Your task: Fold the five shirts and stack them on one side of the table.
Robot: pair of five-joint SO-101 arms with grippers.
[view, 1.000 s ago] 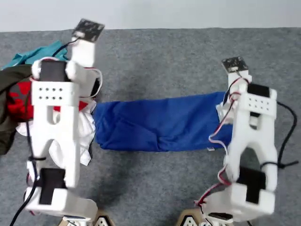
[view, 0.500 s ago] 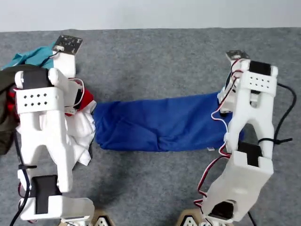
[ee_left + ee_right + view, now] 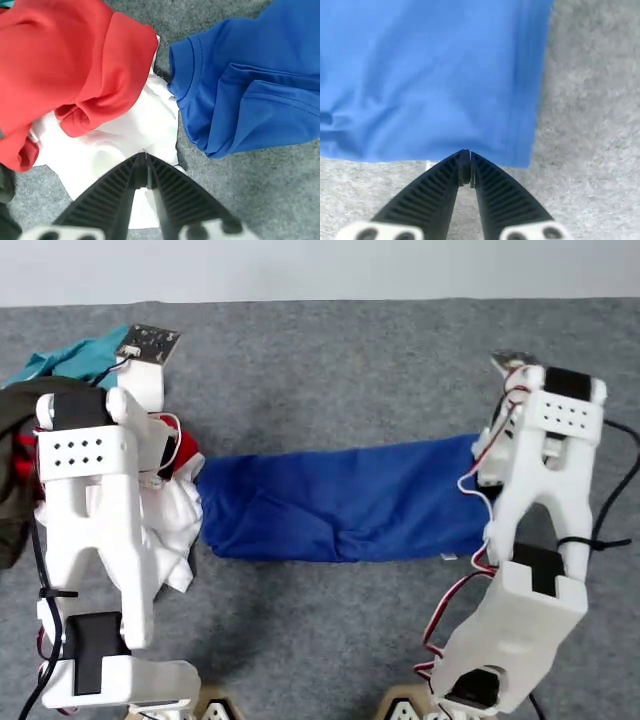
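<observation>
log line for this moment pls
left gripper shut, above white shirt; right gripper shut, at edge of blue shirt; blue shirt a long strip mid-table; red shirt on white shirt, crumpled

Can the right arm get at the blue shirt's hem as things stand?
Probably yes: the right gripper hangs just off the hem of the blue shirt, with nothing lying over that end. Its jaws are shut and would need opening.
</observation>
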